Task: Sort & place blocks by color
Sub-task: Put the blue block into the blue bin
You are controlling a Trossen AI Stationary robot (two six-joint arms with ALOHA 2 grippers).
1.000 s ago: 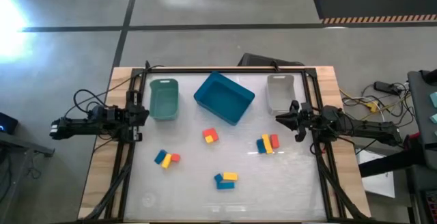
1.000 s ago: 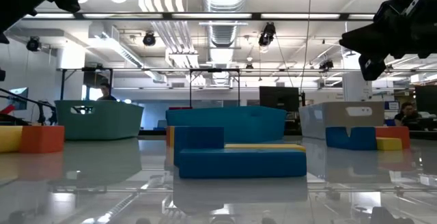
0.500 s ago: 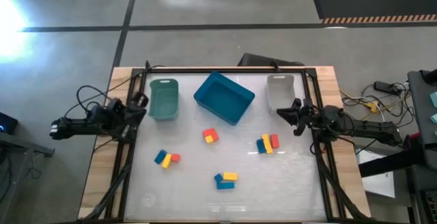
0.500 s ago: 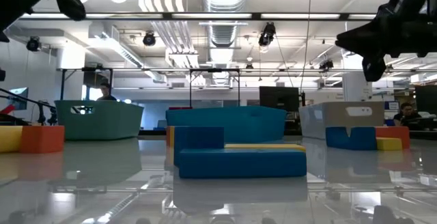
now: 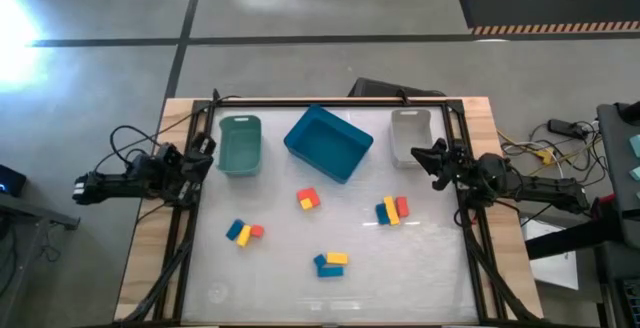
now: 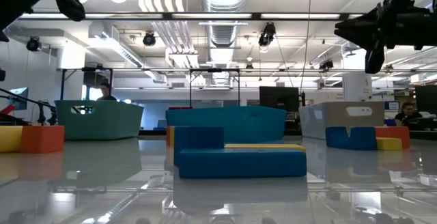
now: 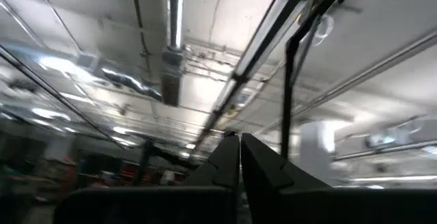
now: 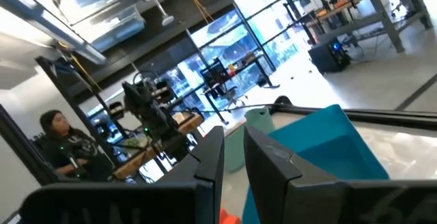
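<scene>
Four small clusters of blocks lie flat on the glossy table: red and yellow (image 5: 308, 199), blue, yellow and red (image 5: 392, 209), blue, yellow and red (image 5: 243, 232), blue and yellow (image 5: 330, 262). The low view shows the blue-and-yellow cluster (image 6: 239, 157) nearest. My left gripper (image 5: 205, 152) hovers shut at the table's left edge beside the green bin (image 5: 240, 145), and its wrist view (image 7: 240, 161) points at the ceiling. My right gripper (image 5: 427, 161) hovers nearly shut at the right edge beside the grey bin (image 5: 410, 135), high above the table (image 6: 372, 36).
Three bins stand along the far side: green, a blue bin (image 5: 328, 143) turned askew in the middle, and grey. A black frame rail (image 5: 470, 238) borders the table. Cables lie beside both arms. People show in the room beyond (image 8: 58, 142).
Both grippers have risen and tipped upward. The left gripper turned almost in place, next to the green bin. The right gripper drew up and toward the far edge, closer to the grey bin. The blocks have kept their places.
</scene>
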